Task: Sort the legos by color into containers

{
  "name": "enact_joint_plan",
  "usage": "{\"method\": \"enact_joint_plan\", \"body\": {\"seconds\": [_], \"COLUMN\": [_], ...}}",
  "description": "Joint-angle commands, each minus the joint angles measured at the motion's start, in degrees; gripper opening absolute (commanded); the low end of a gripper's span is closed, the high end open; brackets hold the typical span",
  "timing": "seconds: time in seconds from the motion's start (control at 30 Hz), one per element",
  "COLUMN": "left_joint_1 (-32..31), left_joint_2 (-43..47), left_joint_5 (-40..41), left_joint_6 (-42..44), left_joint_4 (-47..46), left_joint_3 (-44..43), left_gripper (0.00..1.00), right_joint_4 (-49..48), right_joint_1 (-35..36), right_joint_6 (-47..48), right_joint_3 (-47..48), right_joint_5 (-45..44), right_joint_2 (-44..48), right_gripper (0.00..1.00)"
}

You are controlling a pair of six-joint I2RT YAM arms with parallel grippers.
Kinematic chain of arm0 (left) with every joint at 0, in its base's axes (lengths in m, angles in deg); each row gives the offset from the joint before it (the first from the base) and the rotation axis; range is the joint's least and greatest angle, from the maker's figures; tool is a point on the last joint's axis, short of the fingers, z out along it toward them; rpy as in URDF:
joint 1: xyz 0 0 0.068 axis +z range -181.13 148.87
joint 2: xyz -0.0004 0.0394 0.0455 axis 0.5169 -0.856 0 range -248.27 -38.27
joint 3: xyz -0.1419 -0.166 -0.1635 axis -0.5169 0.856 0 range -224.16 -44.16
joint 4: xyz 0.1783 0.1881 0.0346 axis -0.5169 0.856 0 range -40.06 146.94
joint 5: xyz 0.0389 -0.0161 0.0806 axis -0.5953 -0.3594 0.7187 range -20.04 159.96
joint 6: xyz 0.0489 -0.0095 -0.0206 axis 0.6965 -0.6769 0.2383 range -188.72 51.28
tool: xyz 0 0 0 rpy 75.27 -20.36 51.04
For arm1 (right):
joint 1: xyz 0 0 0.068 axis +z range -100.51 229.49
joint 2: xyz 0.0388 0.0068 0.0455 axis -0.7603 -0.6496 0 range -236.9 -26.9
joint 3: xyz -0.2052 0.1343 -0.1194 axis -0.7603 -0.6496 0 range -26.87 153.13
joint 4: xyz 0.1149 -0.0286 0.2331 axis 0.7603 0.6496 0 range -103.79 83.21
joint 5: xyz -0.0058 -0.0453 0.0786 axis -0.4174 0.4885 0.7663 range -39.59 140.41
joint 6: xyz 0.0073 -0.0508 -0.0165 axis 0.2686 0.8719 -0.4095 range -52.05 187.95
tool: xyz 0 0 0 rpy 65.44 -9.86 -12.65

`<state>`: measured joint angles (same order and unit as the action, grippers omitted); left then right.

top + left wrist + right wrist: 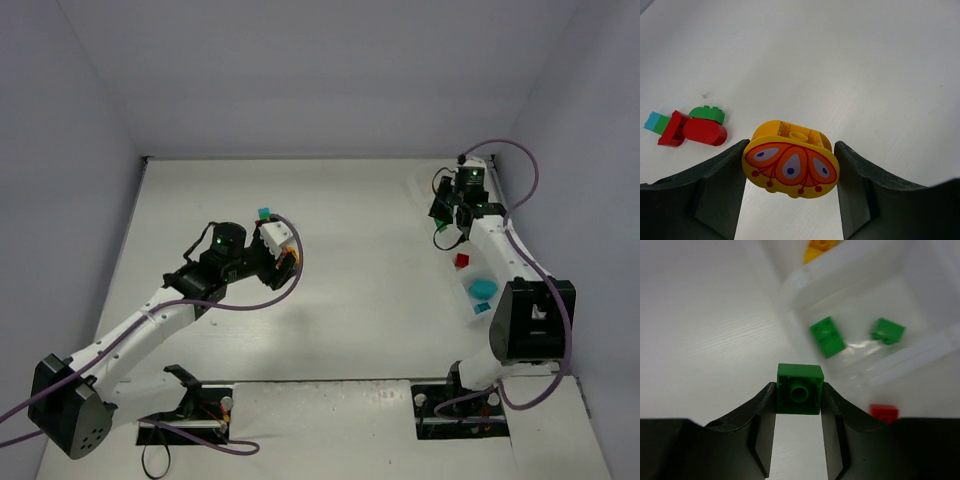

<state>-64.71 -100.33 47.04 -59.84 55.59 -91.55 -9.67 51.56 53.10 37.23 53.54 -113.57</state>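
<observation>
My left gripper (791, 150) is shut on a rounded yellow lego with an orange print (790, 165), held above the table; it shows mid-left in the top view (285, 255). My right gripper (799, 390) is shut on a green lego (800, 389), just outside the translucent tray's wall (840, 265). One tray compartment holds two green legos (827, 336) (888, 330). Another holds a yellow lego (817, 247). A red lego (885, 412) lies in a third. In the top view the right gripper (447, 228) is over the tray's far end (472, 300).
On the table by the left gripper lie a red lego (702, 132), a green one (707, 114), another red one (672, 128) and a teal one (652, 121). The tray also holds a red piece (461, 260) and teal pieces (484, 288). Grey walls enclose the table.
</observation>
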Motion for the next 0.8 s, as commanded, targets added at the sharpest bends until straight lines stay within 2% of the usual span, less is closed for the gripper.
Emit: {"method": "enact_joint_plan", "body": {"seconds": [0.0, 0.07, 0.17, 0.2, 0.23, 0.3, 0.33, 0.4, 0.53, 0.57, 0.6, 0.7, 0.73, 0.77], "left_joint_1": [0.1, 0.1, 0.1, 0.1, 0.1, 0.1, 0.1, 0.1, 0.1, 0.1, 0.1, 0.1, 0.1, 0.1], "left_joint_2": [1.9, 2.3, 2.6, 2.6, 2.6, 3.1, 3.1, 3.2, 3.0, 3.1, 3.2, 3.4, 3.2, 3.0], "left_joint_5": [-3.0, -3.6, -4.2, -4.2, -4.2, -4.4, -4.5, -4.9, -5.3, -5.3, -5.3, -5.3, -5.2, -5.1], "left_joint_6": [-2.8, -3.3, -3.7, -3.7, -3.8, -3.8, -3.8, -3.8, -3.4, -3.3, -3.2, -2.2, -2.0, -1.9], "left_joint_4": [-6.7, -7.1, -7.1, -7.2, -7.2, -7.4, -7.6, -7.7, -8.4, -8.5, -8.5, -9.1, -9.1, -9.1], "left_joint_3": [-0.6, -0.6, -0.8, -0.8, -0.7, -0.7, -0.6, -0.5, -0.2, -0.2, -0.2, -0.2, -0.5, -0.7], "left_gripper": [0.0, 0.0, 0.0, 0.0, 0.0, 0.0, 0.0, 0.02, 0.02, 0.03, 0.03, 0.04, 0.04, 0.04], "right_joint_4": [-1.7, -1.9, -2.0, -2.1, -2.2, -2.3, -2.5, -3.3, -5.6, -5.7, -5.7, -5.9, -5.9, -6.0], "right_joint_1": [-5.0, -6.2, -7.9, -8.4, -8.6, -8.7, -8.7, -8.7, -8.6, -8.5, -8.3, -5.0, -2.4, -0.1], "right_joint_6": [2.2, 2.4, 2.0, 2.0, 2.0, 2.4, 2.6, 3.7, 4.3, 4.1, 3.8, 1.6, 0.6, -0.2], "right_joint_3": [5.1, 7.4, 9.6, 10.9, 11.5, 12.9, 13.2, 13.4, 12.1, 11.8, 11.1, 9.7, 8.8, 8.3], "right_joint_5": [-9.6, -9.5, -9.4, -8.8, -8.6, -8.1, -7.7, -4.6, 4.9, 8.7, 16.6, 27.4, 33.5, 36.1], "right_joint_2": [-5.1, -8.6, -12.5, -13.3, -14.1, -15.3, -15.2, -14.4, -9.3, -8.1, -6.9, -2.5, -1.0, -0.3], "right_gripper": [0.04, 0.09, 0.23, 0.29, 0.41, 0.52, 0.64, 0.73, 0.77, 0.77, 0.76, 0.75, 0.75, 0.75]}}
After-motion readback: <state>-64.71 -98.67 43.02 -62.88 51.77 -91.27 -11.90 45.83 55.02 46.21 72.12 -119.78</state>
